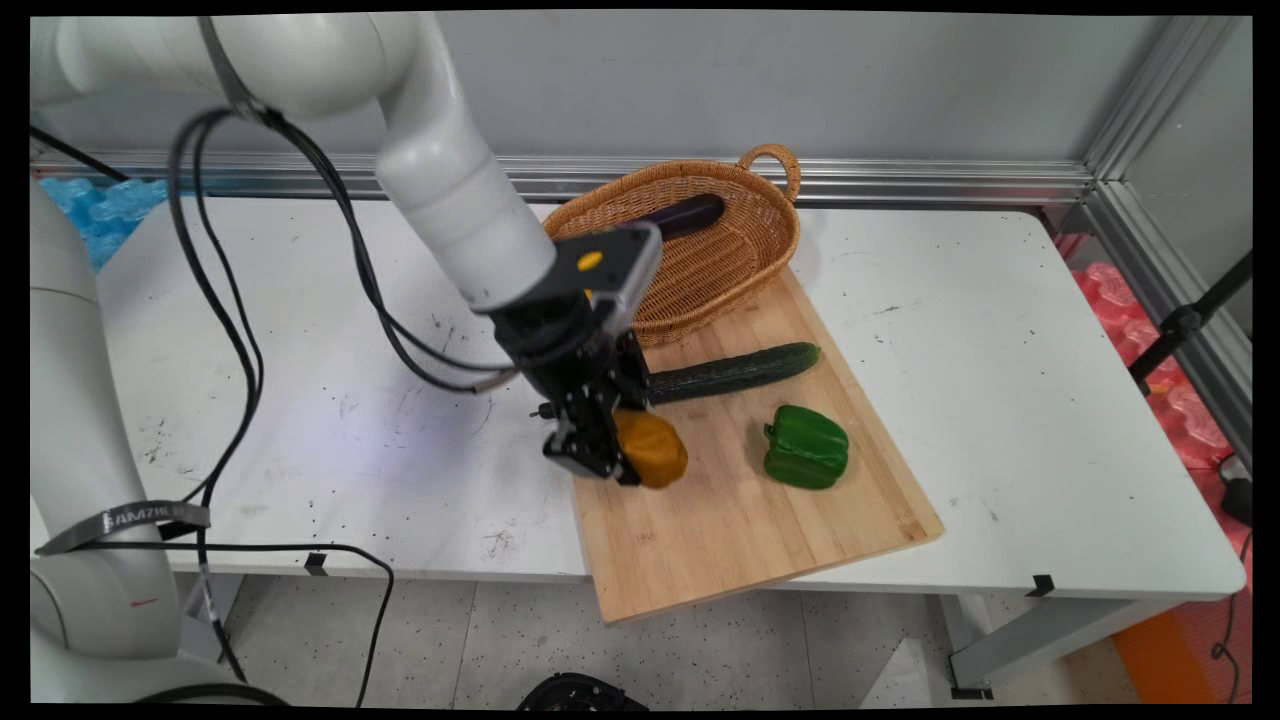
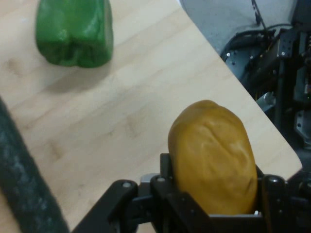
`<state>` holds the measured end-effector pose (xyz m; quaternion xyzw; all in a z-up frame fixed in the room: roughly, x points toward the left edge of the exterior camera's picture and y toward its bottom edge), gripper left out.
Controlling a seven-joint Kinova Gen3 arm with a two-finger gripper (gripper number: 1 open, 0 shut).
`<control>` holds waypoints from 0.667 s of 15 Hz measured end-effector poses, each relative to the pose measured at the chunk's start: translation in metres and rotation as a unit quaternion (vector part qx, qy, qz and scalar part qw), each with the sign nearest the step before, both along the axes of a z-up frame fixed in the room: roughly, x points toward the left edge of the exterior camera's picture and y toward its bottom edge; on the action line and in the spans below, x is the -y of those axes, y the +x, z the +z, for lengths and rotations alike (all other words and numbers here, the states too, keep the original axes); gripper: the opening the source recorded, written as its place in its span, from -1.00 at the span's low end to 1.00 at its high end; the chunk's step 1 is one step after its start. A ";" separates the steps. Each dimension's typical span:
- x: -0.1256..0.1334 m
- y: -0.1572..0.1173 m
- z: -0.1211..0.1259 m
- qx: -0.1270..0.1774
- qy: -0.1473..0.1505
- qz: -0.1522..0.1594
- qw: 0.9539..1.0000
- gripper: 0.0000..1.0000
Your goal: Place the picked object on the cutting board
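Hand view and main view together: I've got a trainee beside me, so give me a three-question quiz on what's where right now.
1. True or false: the hand is shut on the yellow-brown vegetable.
2. What lies in the wicker basket? A) cucumber B) eggplant C) green pepper
3. Fill in: the cucumber and the green pepper both lie on the ____.

Key: 1 true; 2 B, the eggplant; 3 wooden board.

Overhead table view; close hand view
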<state>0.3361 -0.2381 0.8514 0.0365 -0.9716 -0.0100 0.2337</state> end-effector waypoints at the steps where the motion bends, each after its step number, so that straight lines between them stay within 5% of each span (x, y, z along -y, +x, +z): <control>1: -0.001 -0.003 -0.007 0.001 0.001 0.000 1.000 -1.00; 10: -0.001 -0.022 -0.057 0.008 -0.001 -0.003 1.000 -1.00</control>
